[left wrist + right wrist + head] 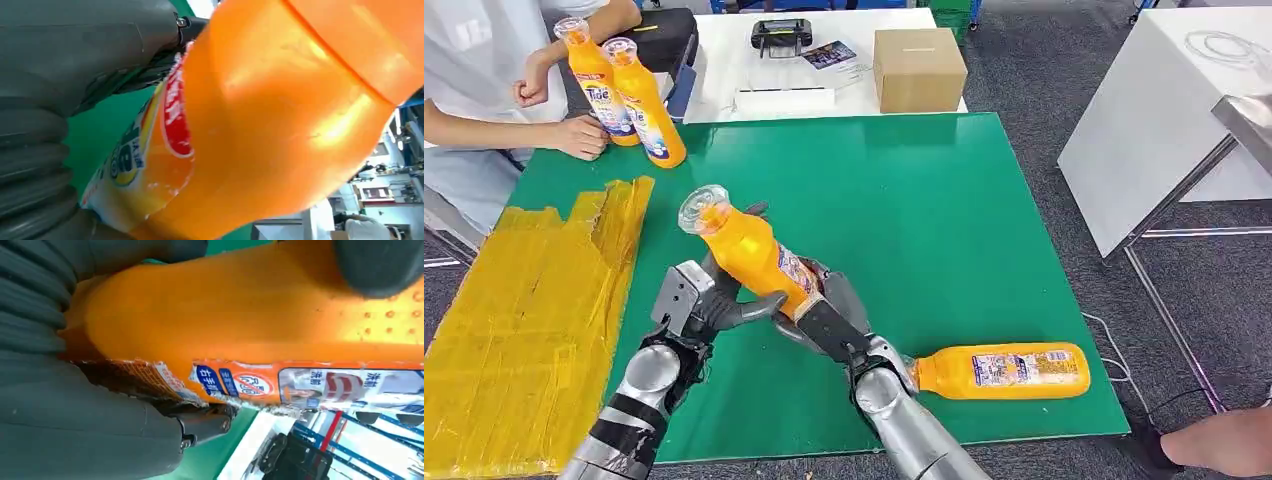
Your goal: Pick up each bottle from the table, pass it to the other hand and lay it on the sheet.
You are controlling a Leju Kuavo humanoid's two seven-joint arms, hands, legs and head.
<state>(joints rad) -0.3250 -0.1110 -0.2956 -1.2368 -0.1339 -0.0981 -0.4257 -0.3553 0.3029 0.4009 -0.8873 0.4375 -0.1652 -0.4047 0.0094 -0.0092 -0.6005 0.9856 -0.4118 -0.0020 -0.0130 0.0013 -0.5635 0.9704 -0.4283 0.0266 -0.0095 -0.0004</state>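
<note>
Silver arms with black bands end in each grey robot hand (709, 300), ribbed covers, darker fingers.

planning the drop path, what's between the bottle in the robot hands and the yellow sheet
Head view: the left robot hand and arm and green mat lie between the held bottle and the yellow sheet.
</note>
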